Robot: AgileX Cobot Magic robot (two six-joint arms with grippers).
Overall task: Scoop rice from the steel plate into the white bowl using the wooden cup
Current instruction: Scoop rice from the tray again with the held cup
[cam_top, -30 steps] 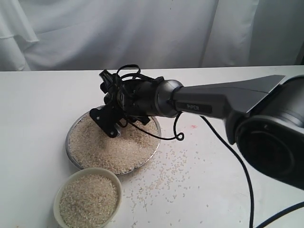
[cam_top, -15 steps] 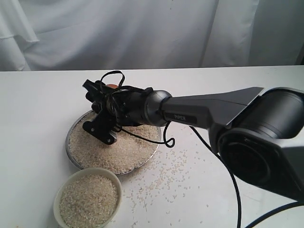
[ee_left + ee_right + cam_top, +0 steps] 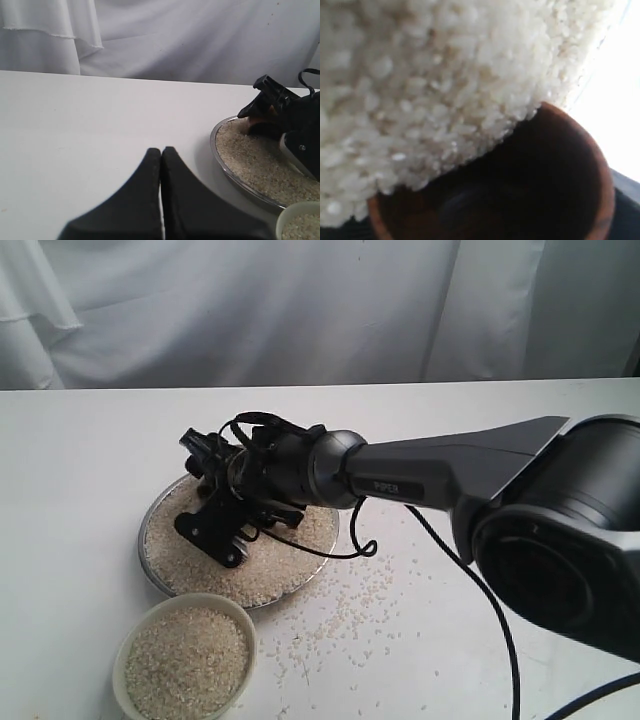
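Right gripper (image 3: 215, 498): jaws clamped around the wooden cup (image 3: 530, 195). It now sits lower and further toward the lower left of the exterior frame than a second ago, so the cup's mouth is pushed into the rice (image 3: 420, 75) on the steel plate (image 3: 214, 142), left of centre. Scoop judged under way, cup not yet filled; white bowl (image 3: 190, 600), lower left, already holds rice. Left gripper (image 3: 161, 165): fingers pressed together, empty, beside the plate.
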